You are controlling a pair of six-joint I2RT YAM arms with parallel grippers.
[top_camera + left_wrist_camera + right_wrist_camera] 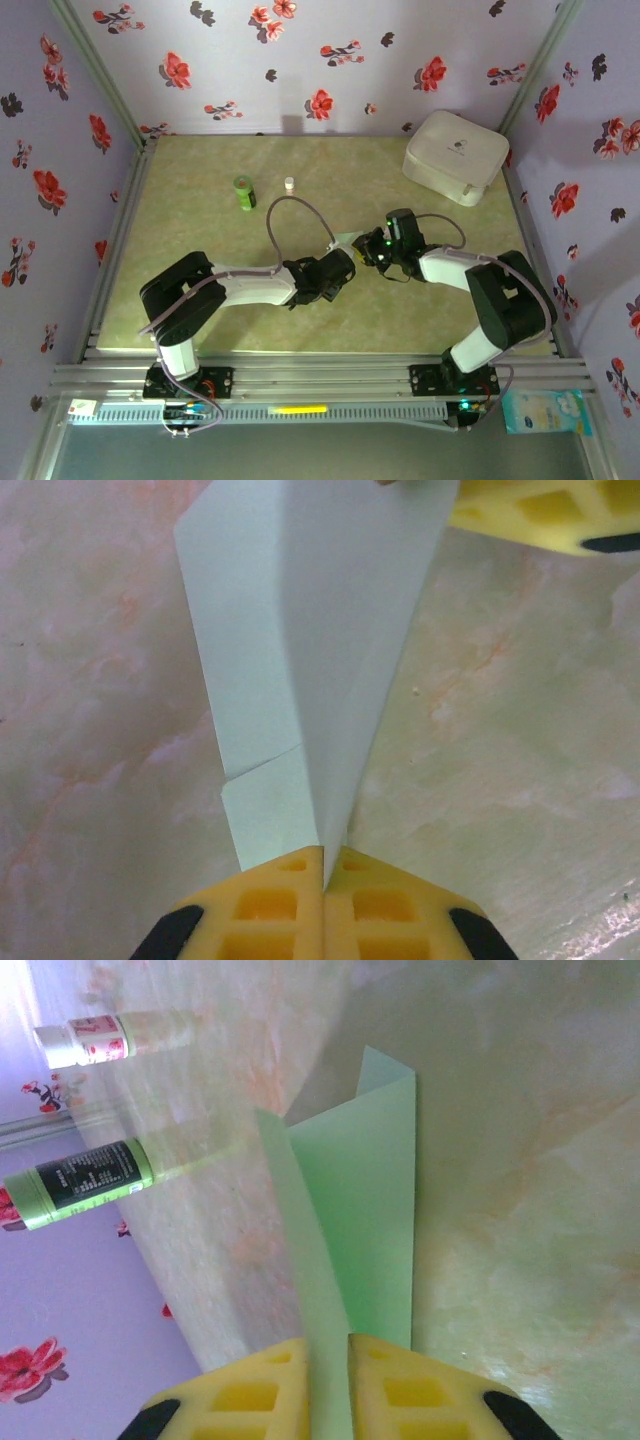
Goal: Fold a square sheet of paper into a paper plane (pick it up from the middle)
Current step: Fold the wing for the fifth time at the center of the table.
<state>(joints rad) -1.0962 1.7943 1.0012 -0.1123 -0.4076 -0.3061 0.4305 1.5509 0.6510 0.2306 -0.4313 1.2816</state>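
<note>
Soft, even light from above fills the top view, and shadows there are faint. The upper left of the right wrist view looks hazy, perhaps from glare, softening the green bottle (85,1182). In the left wrist view the paper plane (300,660) looks pale and slightly washed out.

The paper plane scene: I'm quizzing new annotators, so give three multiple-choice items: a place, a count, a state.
1. Where is the white case? A) far right corner of the table B) near left corner C) between the arms
2. How many small bottles stand on the table? A) none B) two C) five
3. The left gripper is A) wide open B) holding a bottle C) shut on the paper plane
1 A: it sits by the far right walls. 2 B: one green bottle, one white bottle. 3 C: its jaws meet on the paper.
</note>
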